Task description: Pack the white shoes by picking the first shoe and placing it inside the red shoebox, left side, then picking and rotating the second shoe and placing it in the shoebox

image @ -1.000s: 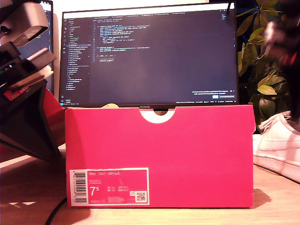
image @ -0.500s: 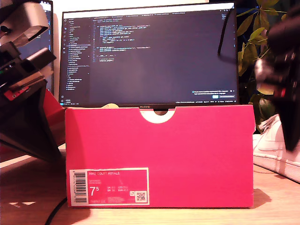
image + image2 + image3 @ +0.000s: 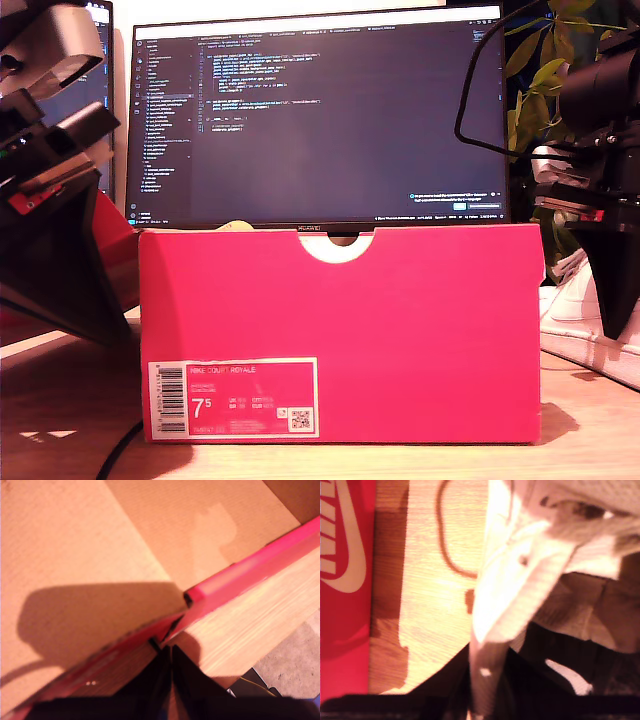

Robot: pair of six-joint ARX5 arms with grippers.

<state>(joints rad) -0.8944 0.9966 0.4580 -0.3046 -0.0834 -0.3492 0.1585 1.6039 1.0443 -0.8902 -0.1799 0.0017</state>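
White shoe [image 3: 585, 310] | behind red shoebox [image 3: 340, 335] | second gripper [image 3: 487, 700] gripping it

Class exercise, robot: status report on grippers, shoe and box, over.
My first gripper shut on the red shoebox wall. My second gripper shut on a white shoe, beside the box. Nothing in the way.

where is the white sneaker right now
The plain white low-top sneaker sits on the wooden table at the exterior view's right, just beside the big red cardboard shoebox, with my second gripper down at it.
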